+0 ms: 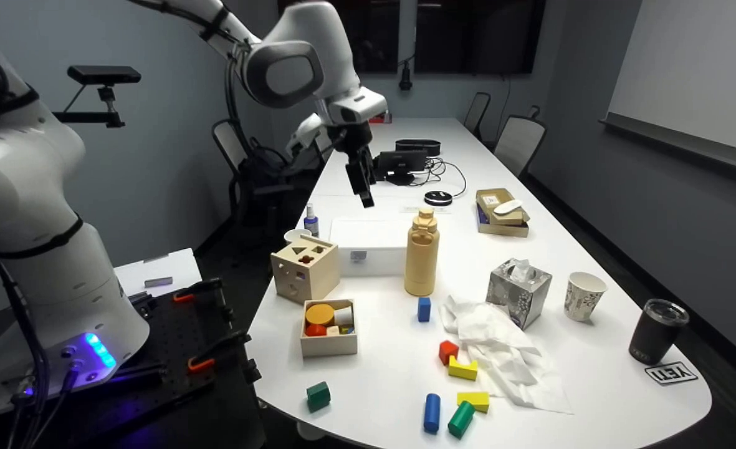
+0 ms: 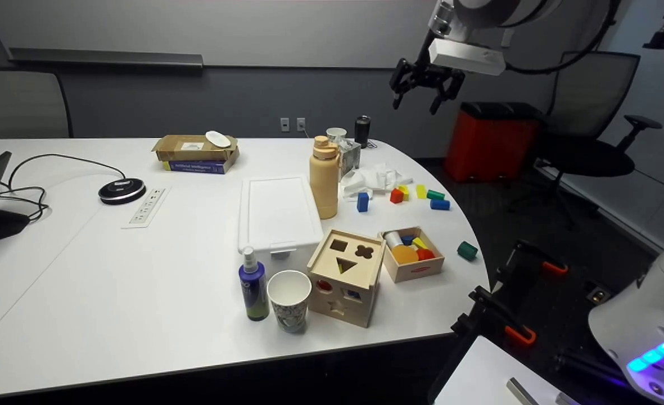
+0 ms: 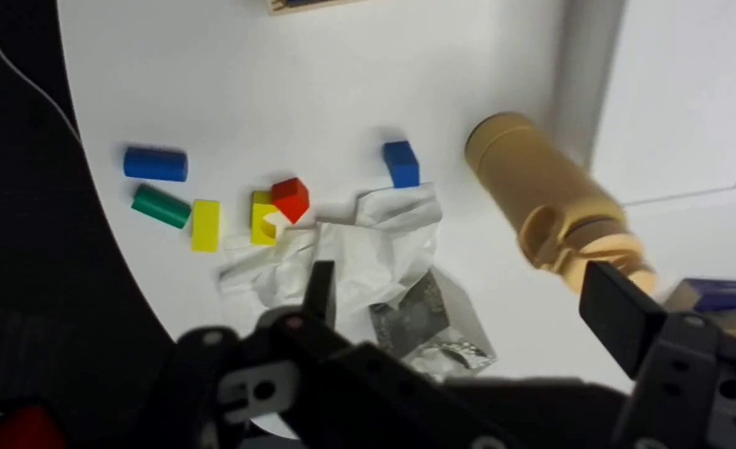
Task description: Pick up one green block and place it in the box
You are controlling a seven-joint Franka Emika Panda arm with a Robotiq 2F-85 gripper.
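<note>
block, green, a slim cylinder on its side

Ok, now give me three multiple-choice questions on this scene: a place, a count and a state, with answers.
1. What lies right beside the green cylinder?
A the black tumbler; B the spray bottle; C the blue cylinder

2. How many yellow blocks lie loose on the table?
A two; B four; C five

3. How is the end effector?
A shut, empty; B open, empty; C shut on a paper cup

1 C: the wrist view shows them side by side.
2 A: one plain, one notched in the wrist view.
3 B: in the wrist view its fingers stand apart, gripping nothing.
</note>
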